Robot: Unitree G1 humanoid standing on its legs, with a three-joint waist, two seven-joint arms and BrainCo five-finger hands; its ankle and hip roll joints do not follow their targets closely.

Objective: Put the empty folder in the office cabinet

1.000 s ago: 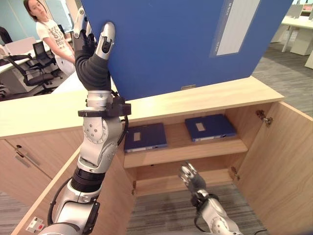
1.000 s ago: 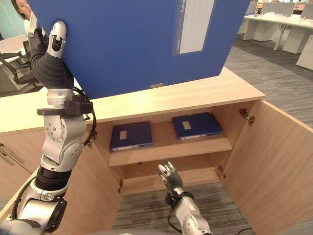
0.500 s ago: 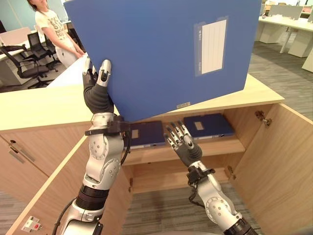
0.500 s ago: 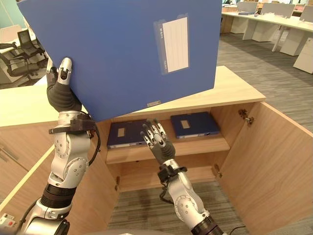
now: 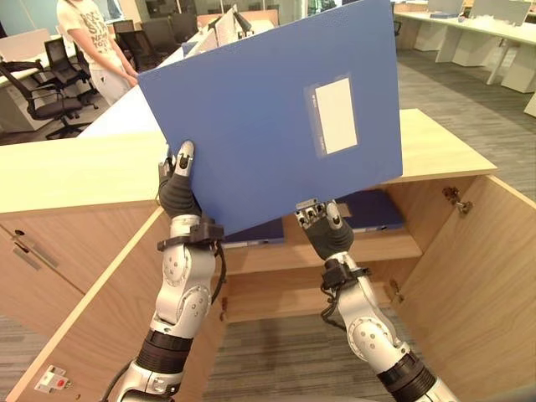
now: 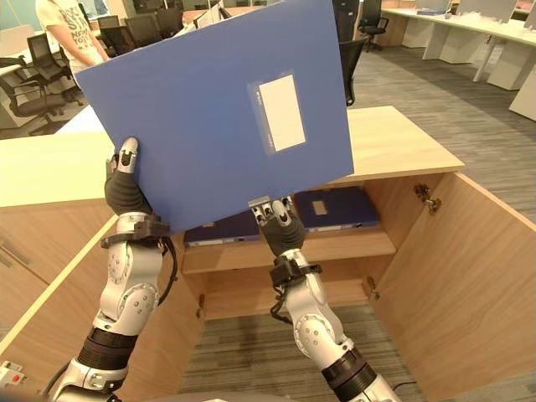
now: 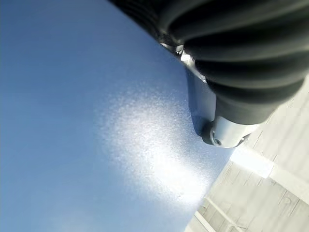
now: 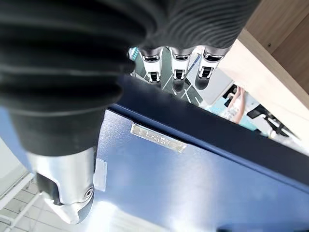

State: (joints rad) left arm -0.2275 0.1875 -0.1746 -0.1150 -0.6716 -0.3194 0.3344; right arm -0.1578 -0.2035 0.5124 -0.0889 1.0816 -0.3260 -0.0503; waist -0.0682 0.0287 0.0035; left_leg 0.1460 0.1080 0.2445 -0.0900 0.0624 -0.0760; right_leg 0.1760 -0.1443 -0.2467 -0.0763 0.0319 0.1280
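A large blue folder (image 5: 268, 126) with a white label is held upright in the air in front of the open office cabinet (image 5: 435, 151). My left hand (image 5: 177, 188) grips its lower left corner, the thumb on the front face (image 7: 72, 121) and the fingers behind. My right hand (image 5: 322, 230) touches the folder's bottom edge near the middle. In the right wrist view its fingers (image 8: 176, 67) reach past the edge while the thumb (image 8: 63, 188) is still clear of the blue face (image 8: 193, 193).
Two dark blue folders (image 5: 377, 209) (image 6: 218, 230) lie flat on the cabinet's shelf (image 5: 394, 247), with a lower compartment beneath. Both doors stand open, right (image 5: 486, 276) and left (image 5: 92, 318). A person (image 5: 88, 33) stands behind the counter by office chairs (image 5: 33, 84).
The folder has come down from high overhead to in front of the cabinet top. My right hand has risen from below the cabinet top and reached the folder's bottom edge.
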